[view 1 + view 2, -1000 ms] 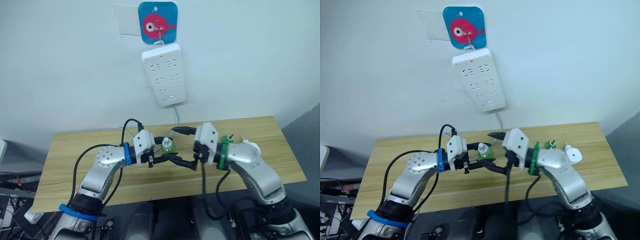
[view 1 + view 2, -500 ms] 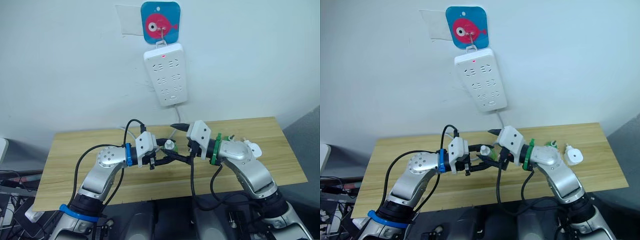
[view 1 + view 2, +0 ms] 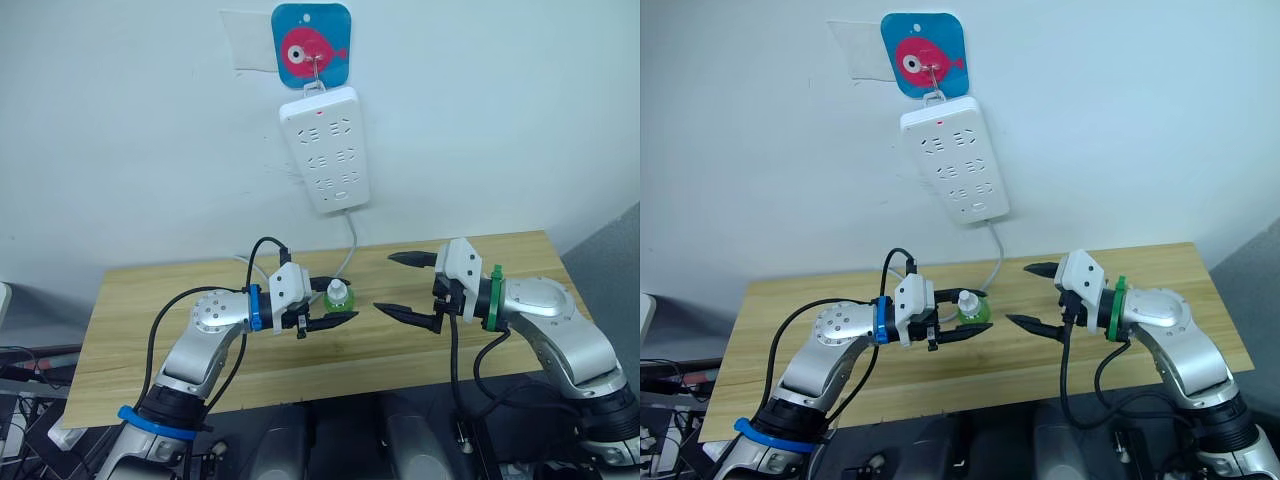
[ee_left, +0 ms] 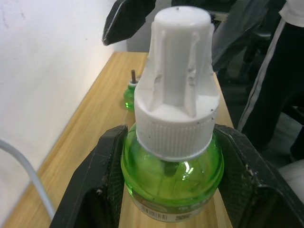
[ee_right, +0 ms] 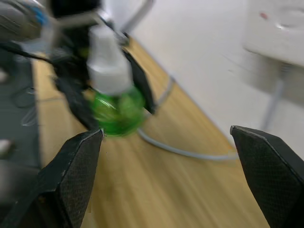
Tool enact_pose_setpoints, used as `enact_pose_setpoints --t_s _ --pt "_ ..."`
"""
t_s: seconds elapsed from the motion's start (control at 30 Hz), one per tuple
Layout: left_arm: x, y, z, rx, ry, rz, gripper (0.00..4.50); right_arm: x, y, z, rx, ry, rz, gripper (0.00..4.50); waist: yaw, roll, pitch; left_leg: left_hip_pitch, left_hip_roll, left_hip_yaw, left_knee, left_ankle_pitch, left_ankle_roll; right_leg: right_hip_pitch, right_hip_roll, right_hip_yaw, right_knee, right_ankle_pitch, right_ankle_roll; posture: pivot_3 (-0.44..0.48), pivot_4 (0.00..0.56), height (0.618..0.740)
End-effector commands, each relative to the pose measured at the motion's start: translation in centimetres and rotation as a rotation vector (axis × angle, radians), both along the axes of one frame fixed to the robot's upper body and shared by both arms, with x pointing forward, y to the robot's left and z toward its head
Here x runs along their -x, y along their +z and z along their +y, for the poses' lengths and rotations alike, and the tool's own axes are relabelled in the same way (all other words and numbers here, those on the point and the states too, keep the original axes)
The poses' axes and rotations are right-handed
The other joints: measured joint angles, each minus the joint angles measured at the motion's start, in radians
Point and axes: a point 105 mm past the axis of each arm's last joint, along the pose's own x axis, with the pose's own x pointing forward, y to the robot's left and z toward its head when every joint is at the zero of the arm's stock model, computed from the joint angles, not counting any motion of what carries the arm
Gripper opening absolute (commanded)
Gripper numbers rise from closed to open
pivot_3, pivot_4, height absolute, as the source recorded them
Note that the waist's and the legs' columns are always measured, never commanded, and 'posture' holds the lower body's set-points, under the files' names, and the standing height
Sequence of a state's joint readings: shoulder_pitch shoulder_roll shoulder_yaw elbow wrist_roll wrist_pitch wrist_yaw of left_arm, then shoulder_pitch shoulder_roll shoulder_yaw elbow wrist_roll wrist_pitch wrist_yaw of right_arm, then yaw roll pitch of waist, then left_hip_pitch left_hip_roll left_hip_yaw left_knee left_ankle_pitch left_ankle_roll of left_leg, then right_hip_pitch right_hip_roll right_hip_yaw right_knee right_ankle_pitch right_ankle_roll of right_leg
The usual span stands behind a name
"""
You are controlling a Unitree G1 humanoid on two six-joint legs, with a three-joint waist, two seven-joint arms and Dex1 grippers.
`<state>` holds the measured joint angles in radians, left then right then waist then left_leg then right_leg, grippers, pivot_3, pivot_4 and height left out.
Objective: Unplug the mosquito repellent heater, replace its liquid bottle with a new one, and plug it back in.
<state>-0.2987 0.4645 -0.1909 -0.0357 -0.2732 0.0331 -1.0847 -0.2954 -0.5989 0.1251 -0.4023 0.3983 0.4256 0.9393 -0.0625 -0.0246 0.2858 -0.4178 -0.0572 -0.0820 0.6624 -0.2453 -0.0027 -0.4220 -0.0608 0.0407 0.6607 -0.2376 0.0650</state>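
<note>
My left gripper (image 3: 335,305) is shut on a green liquid bottle (image 3: 338,296) with a white ribbed cap, holding it upright well above the table's middle. In the left wrist view both black fingers (image 4: 95,190) press the bottle's (image 4: 173,147) green belly. My right gripper (image 3: 402,285) is open and empty, a short way to the right of the bottle and facing it. A second small green bottle (image 4: 129,95) with a bare wick stands farther along the table. The mosquito repellent heater is hidden.
A long white power strip (image 3: 325,150) hangs on the wall from a blue fish hook (image 3: 312,45). Its grey cable (image 3: 350,245) drops to the wooden table (image 3: 150,300) behind the bottle. A grey surface borders the table's right end.
My right gripper has pulled back to the right, away from the bottle's cap, and stays open. The left gripper still holds the capped bottle in about the same place.
</note>
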Motion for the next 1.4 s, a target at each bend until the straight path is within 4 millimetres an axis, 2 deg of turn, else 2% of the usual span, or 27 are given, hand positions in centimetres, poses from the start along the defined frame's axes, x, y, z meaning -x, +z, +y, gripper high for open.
enact_pose_setpoints --t_s 0.03,0.17,0.33,0.63,0.8,0.93,1.03,1.2,1.4 --pt "0.1 0.9 -0.4 0.018 -0.031 -0.042 2.23 1.1 1.5 3.0 -0.082 0.08 -0.014 4.48 0.0 0.0 0.0 0.0 0.0 0.0 0.0 0.0 0.0 0.0 0.0 0.0 0.0 0.0 0.0 -0.094 0.305 0.74" --pt "0.2 0.9 -0.5 0.02 -0.031 -0.043 2.23 1.2 1.5 5.4 -0.121 0.087 -0.023 4.48 0.003 0.0 0.0 0.0 0.0 0.0 0.0 0.0 0.0 0.0 0.0 0.0 0.0 0.0 0.0 -0.084 0.297 0.74" --pt "0.3 1.1 -0.7 0.023 -0.033 -0.043 2.23 0.2 0.8 6.0 -0.085 0.019 -0.071 4.48 0.007 0.0 0.001 0.0 -0.001 0.0 0.0 0.0 0.0 0.0 -0.001 0.0 -0.001 0.0 0.0 -0.083 0.309 0.74" --pt "0.6 1.1 -0.7 0.023 -0.039 -0.038 2.23 -1.2 0.5 4.7 -0.057 -0.08 -0.099 4.48 0.005 0.0 0.001 0.0 -0.001 0.0 0.0 0.0 0.0 0.0 -0.001 0.0 -0.001 0.0 0.0 -0.087 0.295 0.74" --pt "0.7 1.0 -0.7 0.022 -0.043 -0.037 2.23 -1.5 0.7 2.7 -0.039 -0.112 -0.096 4.48 0.006 0.0 0.001 0.0 -0.001 0.0 0.0 0.0 0.0 0.0 -0.001 0.0 -0.001 0.0 0.0 -0.09 0.289 0.74" --pt "0.8 1.0 -0.5 0.018 -0.046 -0.035 2.23 -0.8 0.5 0.9 -0.003 -0.098 -0.08 4.48 0.006 0.0 0.001 0.0 -0.001 0.0 0.0 0.0 0.0 0.0 -0.001 -0.001 -0.001 0.0 0.0 -0.095 0.283 0.74" --pt "1.0 0.9 -0.4 0.015 -0.051 -0.033 2.23 0.2 0.2 0.4 0.019 -0.055 -0.055 4.48 0.006 0.0 0.001 0.0 -0.001 0.0 0.0 0.0 0.0 0.0 -0.001 0.0 -0.001 0.0 0.0 -0.096 0.274 0.74" --pt "1.1 0.8 -0.5 0.011 -0.061 -0.033 2.23 2.9 1.3 1.8 -0.058 0.103 0.022 4.48 0.002 0.0 0.001 0.0 0.0 0.0 -0.001 0.0 0.0 0.0 0.0 0.0 -0.001 0.0 0.0 -0.1 0.267 0.74" --pt "1.2 0.9 -0.8 0.008 -0.079 -0.034 2.23 2.6 2.3 4.8 -0.125 0.103 0.01 4.48 0.004 0.0 0.0 0.0 0.0 -0.001 0.0 0.0 0.0 0.0 0.0 -0.001 -0.001 0.0 0.0 -0.102 0.268 0.74"
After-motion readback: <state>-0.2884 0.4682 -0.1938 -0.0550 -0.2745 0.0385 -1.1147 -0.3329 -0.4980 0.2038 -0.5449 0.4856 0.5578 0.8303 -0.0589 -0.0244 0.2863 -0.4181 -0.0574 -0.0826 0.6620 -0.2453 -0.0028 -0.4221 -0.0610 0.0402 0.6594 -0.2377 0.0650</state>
